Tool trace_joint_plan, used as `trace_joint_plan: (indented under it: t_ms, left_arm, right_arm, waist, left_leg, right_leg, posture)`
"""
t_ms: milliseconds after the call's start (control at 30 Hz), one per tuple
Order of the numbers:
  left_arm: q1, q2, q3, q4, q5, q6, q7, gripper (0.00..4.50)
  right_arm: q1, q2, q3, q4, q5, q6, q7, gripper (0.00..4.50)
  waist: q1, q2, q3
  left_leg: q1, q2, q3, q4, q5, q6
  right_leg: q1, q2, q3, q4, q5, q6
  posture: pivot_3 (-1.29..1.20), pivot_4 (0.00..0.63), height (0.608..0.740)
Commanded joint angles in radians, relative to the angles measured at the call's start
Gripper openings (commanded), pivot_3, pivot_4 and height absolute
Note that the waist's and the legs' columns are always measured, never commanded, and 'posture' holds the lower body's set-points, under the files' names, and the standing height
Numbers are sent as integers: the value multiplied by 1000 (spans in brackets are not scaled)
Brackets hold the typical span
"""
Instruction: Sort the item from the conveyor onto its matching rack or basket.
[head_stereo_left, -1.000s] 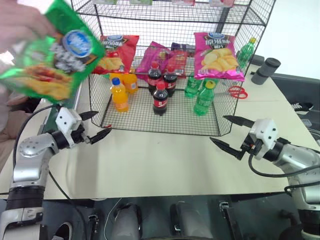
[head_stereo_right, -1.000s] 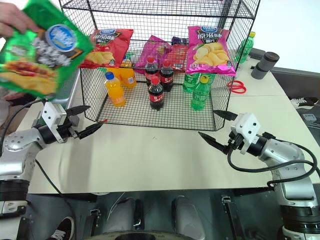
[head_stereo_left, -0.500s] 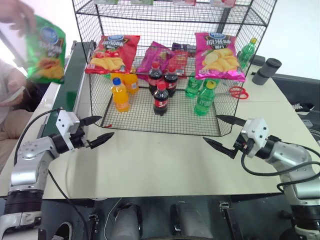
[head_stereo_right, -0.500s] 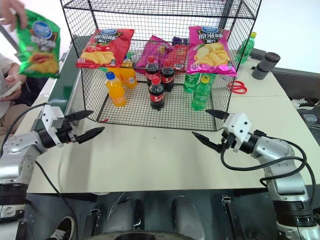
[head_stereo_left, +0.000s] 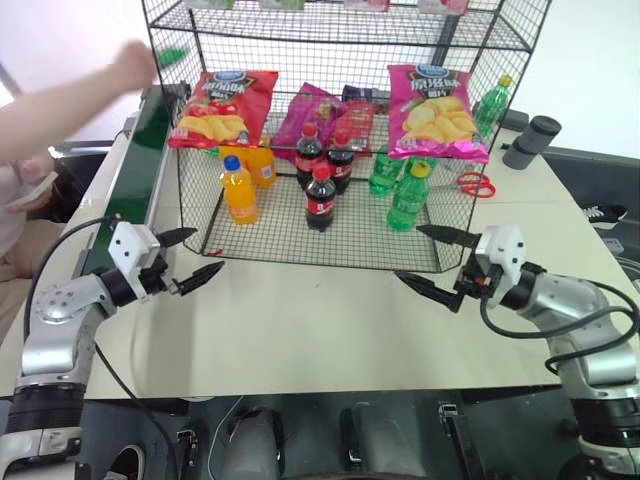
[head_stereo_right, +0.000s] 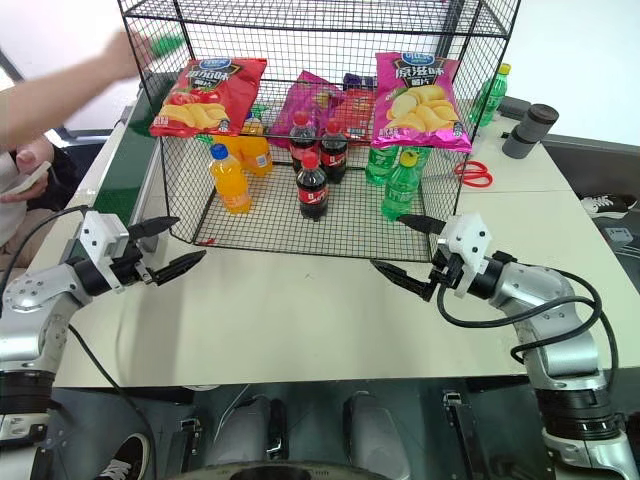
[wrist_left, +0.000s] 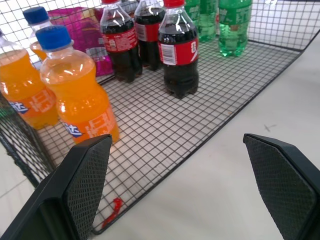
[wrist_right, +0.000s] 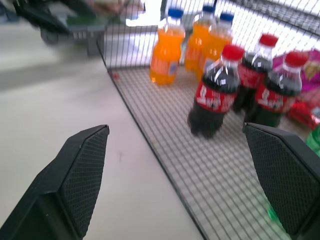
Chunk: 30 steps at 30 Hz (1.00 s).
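A person's hand (head_stereo_left: 135, 62) reaches over the far end of the conveyor (head_stereo_left: 140, 135), the dark-green belt along the table's left side. A small green sliver (head_stereo_left: 170, 57) at its fingertips appears to be the item; the rest of it is hidden. The tall black wire rack (head_stereo_left: 350, 238) stands mid-table. My left gripper (head_stereo_left: 212, 249) hovers open and empty near the rack's front left corner, beside the belt. My right gripper (head_stereo_left: 408, 252) hovers open and empty at the rack's front right corner. Both point at the rack's bottom tier.
On the rack, a red bag (head_stereo_left: 222, 105) and a pink bag (head_stereo_left: 437, 112) lie above orange bottles (wrist_left: 80, 97), cola bottles (wrist_left: 179, 50) and green bottles (head_stereo_left: 407, 198), with a purple bag behind the bottles. Red scissors (head_stereo_left: 476, 183) and a grey cylinder (head_stereo_left: 530, 142) lie at the back right.
The person's hand has carried the green bag from the near left, close to the camera, back to the conveyor's far end. My right gripper has shifted a little to the left.
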Motion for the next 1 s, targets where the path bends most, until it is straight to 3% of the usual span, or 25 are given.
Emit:
trace_joint_plan:
  t_ms: [33, 1000]
  left_arm:
    - [8, 16, 31, -25, -5, -17, 3, 4500]
    - [32, 36, 71, -11, -9, -44, 17, 4500]
  right_arm:
    - [-26, -3, -22, -10, 15, -23, 4, 4452]
    - [-107, -4, 34, 142, -135, -150, 8, 4452]
  waist:
    - [0, 0, 0]
    - [-1, 0, 0]
  left_leg:
    - [0, 0, 0, 0, 0, 0]
    - [0, 0, 0, 0, 0, 0]
  right_leg:
    - [0, 0, 0, 0, 0, 0]
    - [0, 0, 0, 0, 0, 0]
  posture:
    - [0, 150, 740]
    - [0, 150, 740]
